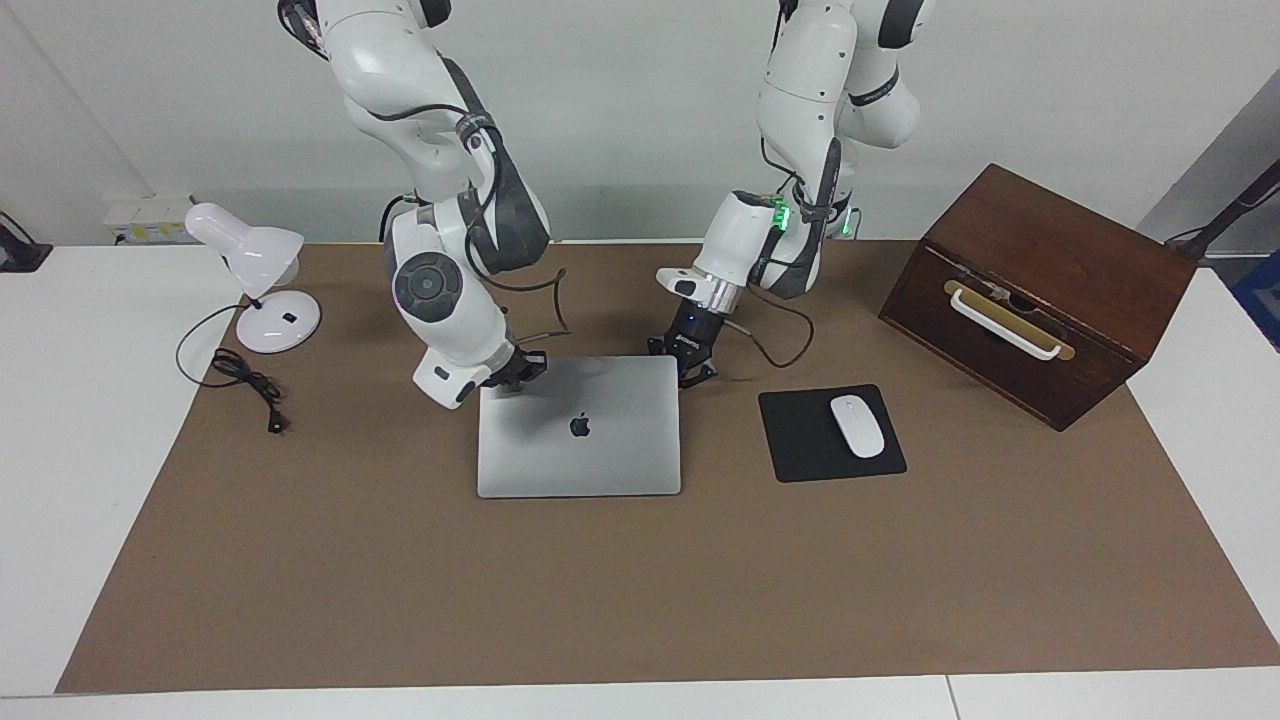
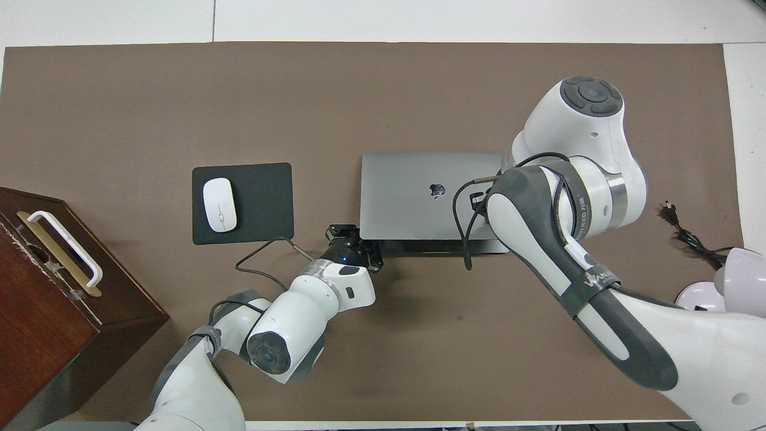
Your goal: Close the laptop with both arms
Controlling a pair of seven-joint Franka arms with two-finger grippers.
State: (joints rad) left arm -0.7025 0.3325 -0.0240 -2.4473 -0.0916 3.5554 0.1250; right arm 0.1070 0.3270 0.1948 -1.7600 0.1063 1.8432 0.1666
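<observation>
The silver-grey laptop [image 1: 580, 460] [image 2: 407, 197] lies in the middle of the brown mat, its lid with the dark apple logo facing up and lowered almost flat. In the overhead view a dark strip of its base shows under the lid's edge nearer the robots. My left gripper [image 1: 690, 365] [image 2: 353, 239] is shut at the lid's corner nearer the robots, toward the left arm's end. My right gripper [image 1: 522, 372] is shut at the other robot-side corner, on the lid's edge. In the overhead view the right arm's own forearm hides it.
A black mouse pad [image 1: 800, 440] [image 2: 263, 203] with a white mouse [image 1: 858, 426] [image 2: 219, 205] lies beside the laptop toward the left arm's end. A wooden box [image 1: 1040, 290] [image 2: 48, 311] stands past it. A white desk lamp [image 1: 250, 250] [image 2: 739, 272] and its cable [image 1: 245, 380] are at the right arm's end.
</observation>
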